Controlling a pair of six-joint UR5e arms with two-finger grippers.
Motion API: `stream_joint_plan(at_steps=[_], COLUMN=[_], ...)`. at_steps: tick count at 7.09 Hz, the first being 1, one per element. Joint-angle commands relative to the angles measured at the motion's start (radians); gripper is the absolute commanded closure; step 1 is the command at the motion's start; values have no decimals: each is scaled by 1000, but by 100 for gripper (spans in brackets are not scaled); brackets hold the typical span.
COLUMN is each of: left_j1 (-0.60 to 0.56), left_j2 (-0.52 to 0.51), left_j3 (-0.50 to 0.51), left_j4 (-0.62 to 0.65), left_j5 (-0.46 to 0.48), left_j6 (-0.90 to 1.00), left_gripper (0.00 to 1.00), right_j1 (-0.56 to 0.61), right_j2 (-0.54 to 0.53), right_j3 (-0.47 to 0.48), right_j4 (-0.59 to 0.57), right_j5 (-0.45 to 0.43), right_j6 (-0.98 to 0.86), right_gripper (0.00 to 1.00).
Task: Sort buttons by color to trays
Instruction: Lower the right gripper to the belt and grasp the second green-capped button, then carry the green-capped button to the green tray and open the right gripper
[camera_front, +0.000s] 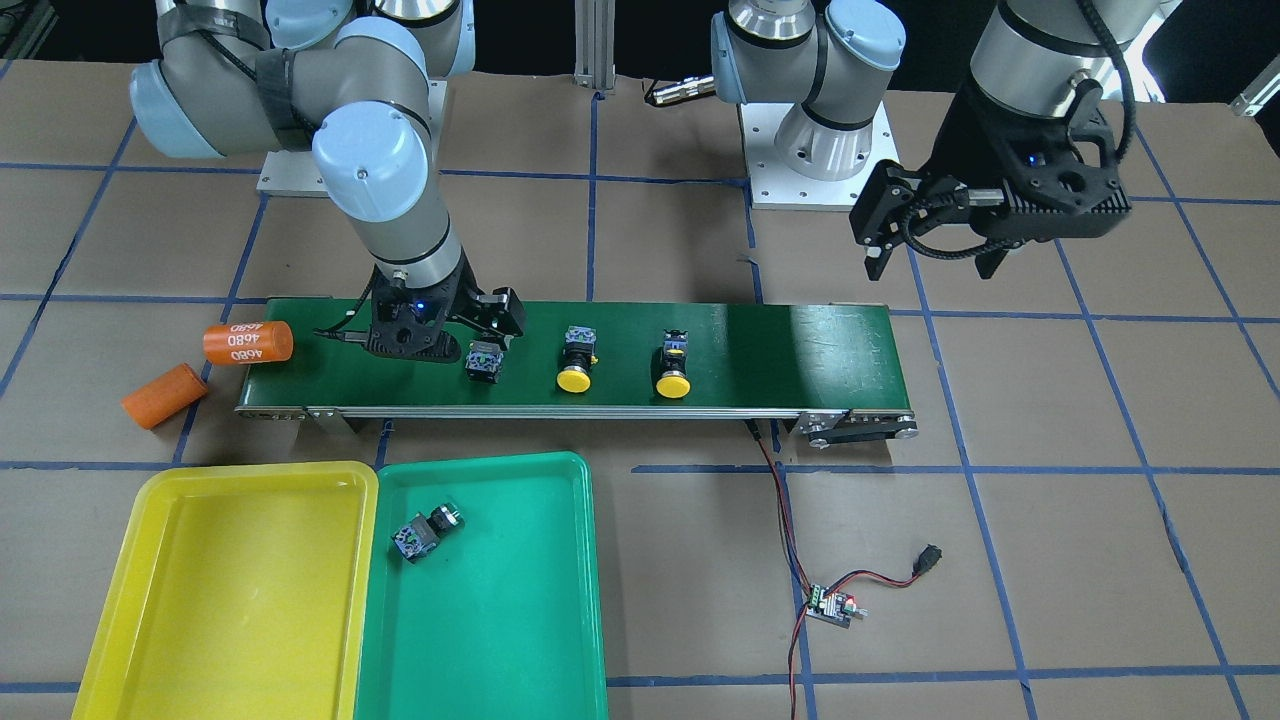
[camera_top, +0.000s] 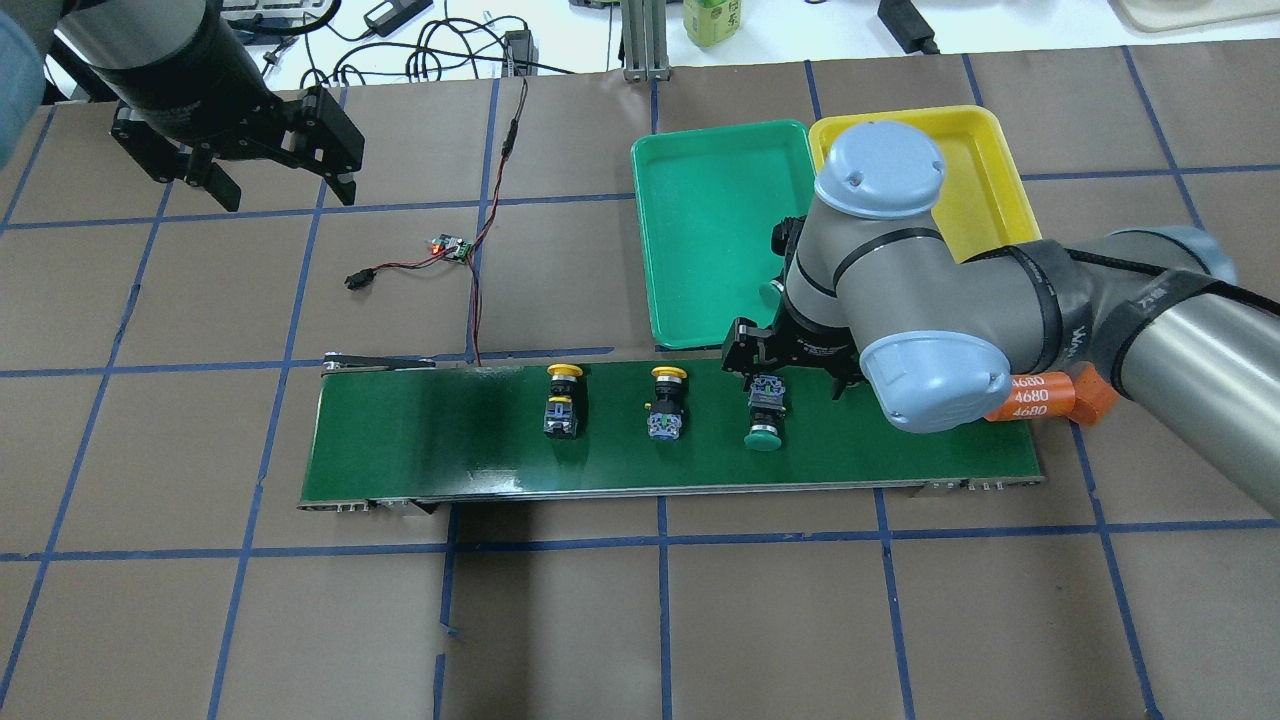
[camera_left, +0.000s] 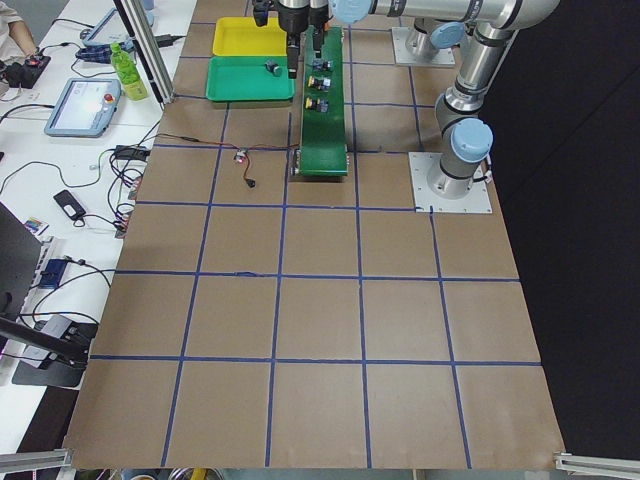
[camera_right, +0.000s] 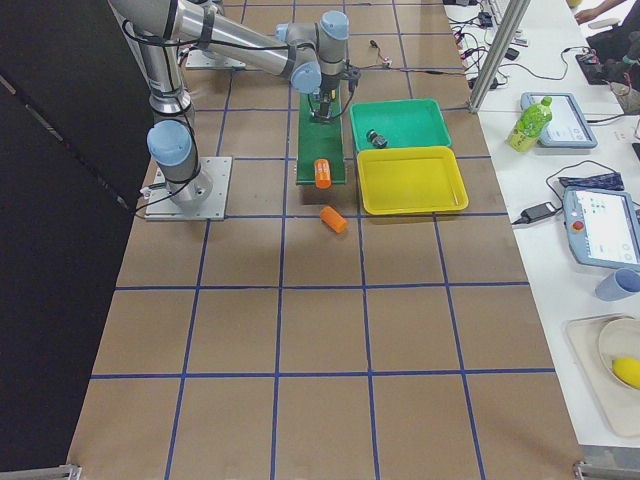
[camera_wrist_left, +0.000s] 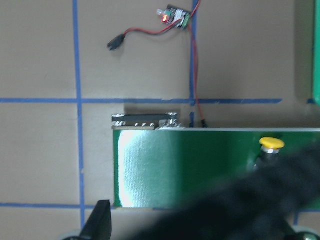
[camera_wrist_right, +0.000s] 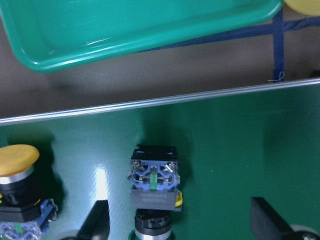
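A: Largest first. What carries everything?

B: A brown worktop (camera_front: 1100, 520) with a blue taped grid. A long dark-green conveyor belt (camera_front: 800, 350) lies across it. On the operators' side of the belt sit the yellow tray (camera_front: 230, 620) and the green tray (camera_front: 520, 620), side by side with their rims touching.

A: The arms?

B: The right arm (camera_top: 950, 280) reaches over the belt. The right tool (camera_top: 792, 378) sits low over it, fingers apart, straddling the green-capped button (camera_top: 765, 405). The wrist view shows belt between each finger and the button's body, so there is no contact. The left tool (camera_top: 285, 190) hangs over bare worktop off the belt's opposite end, fingers apart and holding nothing.

A: Where are the buttons?

B: There are four.
- The green-capped one lies on its side on the belt, cap toward the robot.
- The first yellow-capped button (camera_front: 577, 362) is next along the belt.
- The second yellow-capped button (camera_front: 673, 365) is just beyond it, near the belt's middle. Both lie on their sides, caps toward the trays' side.
- The fourth button (camera_front: 425, 530) lies tilted inside the green tray, near the corner closest to the belt and the yellow tray. Its cap colour is hard to make out.

A: Small items?

B: An orange cylinder marked 4680 (camera_front: 247, 342) is at the belt's end beside the right tool. A plain orange cylinder (camera_front: 163, 395) is on the worktop just beside it. A small circuit board (camera_front: 832, 605) sits on the worktop, with red and black wires running up to the belt.
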Motion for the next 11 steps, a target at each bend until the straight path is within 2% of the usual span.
stream_joint_plan(at_steps=[1, 2, 4, 6, 7, 9, 11], left_j1=[4, 2, 2, -6, -1, -5, 5], left_j2=[-30, -27, -15, 28, 34, 36, 34], left_j3=[-35, -8, -30, -32, -35, -61, -46], left_j4=[26, 28, 34, 9, -1, 3, 5], left_j5=[22, 5, 1, 17, 11, 7, -1], left_j6=[-1, -6, 5, 3, 3, 2, 3], left_gripper=[0, 0, 0, 0, 0, 0, 0], right_j1=[-3, -6, -37, -45, -93, -224, -221], right_j2=[28, 63, 65, 35, 22, 27, 132], right_j3=[6, 6, 8, 3, -27, -195, -347], right_j4=[-10, -13, 36, 47, 52, 113, 101], right_j5=[14, 13, 6, -4, -10, -1, 13], right_j6=[-5, 3, 13, 18, 16, -2, 1], right_gripper=[0, 0, 100, 100, 100, 100, 100])
